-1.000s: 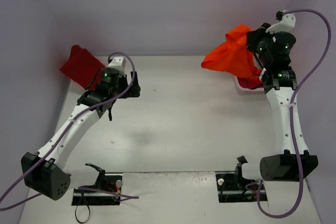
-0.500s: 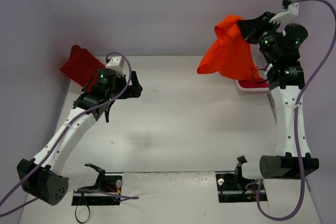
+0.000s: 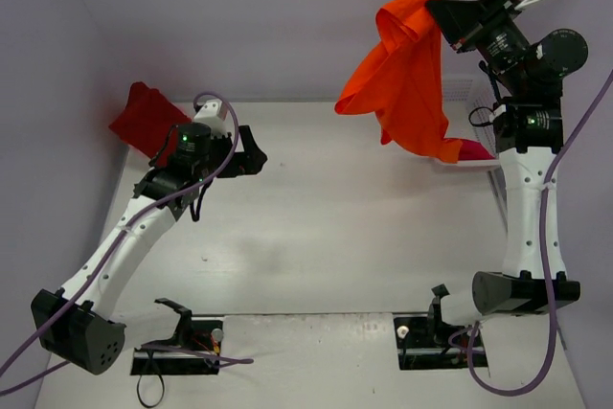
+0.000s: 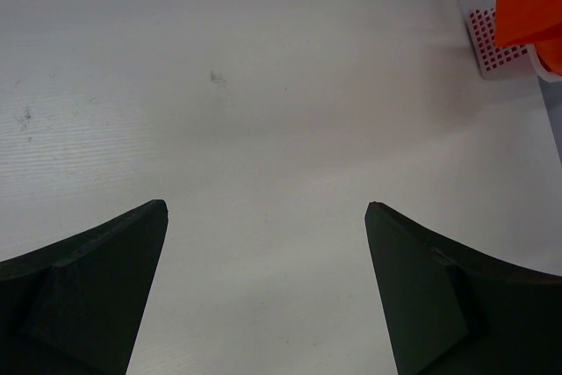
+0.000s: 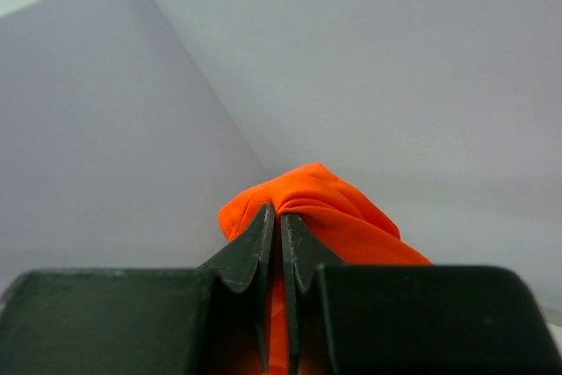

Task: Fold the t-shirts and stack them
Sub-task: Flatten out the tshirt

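My right pincer (image 5: 274,217) pinches only a fold of the orange t-shirt (image 3: 407,83) hanging high over the basket (image 4: 492,46), left pincer (image 4: 265,206) gaping above the desk (image 3: 335,217); a swing could slip it.

Bright, even, diffuse light; soft faint shadows; sharp focus, no glare.

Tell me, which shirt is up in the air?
The orange shirt: the right gripper pinches it and it hangs above the table. The dark red shirt lies at the far left; the pink shirt sits low beneath the orange one.
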`<state>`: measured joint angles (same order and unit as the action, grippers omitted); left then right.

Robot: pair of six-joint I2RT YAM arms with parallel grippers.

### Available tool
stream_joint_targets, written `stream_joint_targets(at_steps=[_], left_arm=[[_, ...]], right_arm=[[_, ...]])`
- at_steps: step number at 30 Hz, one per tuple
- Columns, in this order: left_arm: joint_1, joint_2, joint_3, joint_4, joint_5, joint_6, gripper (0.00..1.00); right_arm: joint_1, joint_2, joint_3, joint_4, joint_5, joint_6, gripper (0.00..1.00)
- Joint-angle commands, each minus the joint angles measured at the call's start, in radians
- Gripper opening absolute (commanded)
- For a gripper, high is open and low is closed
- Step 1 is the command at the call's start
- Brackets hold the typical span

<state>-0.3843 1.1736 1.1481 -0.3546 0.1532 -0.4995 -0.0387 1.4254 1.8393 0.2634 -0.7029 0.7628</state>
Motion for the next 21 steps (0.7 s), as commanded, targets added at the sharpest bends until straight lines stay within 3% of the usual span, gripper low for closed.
stream_joint_targets(at_steps=[1, 14, 17, 21], left_arm=[[0.005, -0.028, 0.024, 0.065, 0.008, -0.014, 0.9], [0.005, -0.065, -0.025, 0.063, -0.009, -0.017, 0.9], [0.005, -0.072, -0.045, 0.063, -0.012, -0.017, 0.9], [0.005, -0.077, -0.067, 0.074, -0.017, -0.022, 0.9]], right_arm=[[-0.001, 0.006, 0.052, 0.272, -0.093, 0.167, 0.0], [-0.001, 0.086, 0.135, 0.571, -0.147, 0.519, 0.0], [0.002, 0.078, 0.1, 0.597, -0.158, 0.566, 0.0], [0.013, 0.023, -0.075, 0.593, -0.153, 0.547, 0.0]])
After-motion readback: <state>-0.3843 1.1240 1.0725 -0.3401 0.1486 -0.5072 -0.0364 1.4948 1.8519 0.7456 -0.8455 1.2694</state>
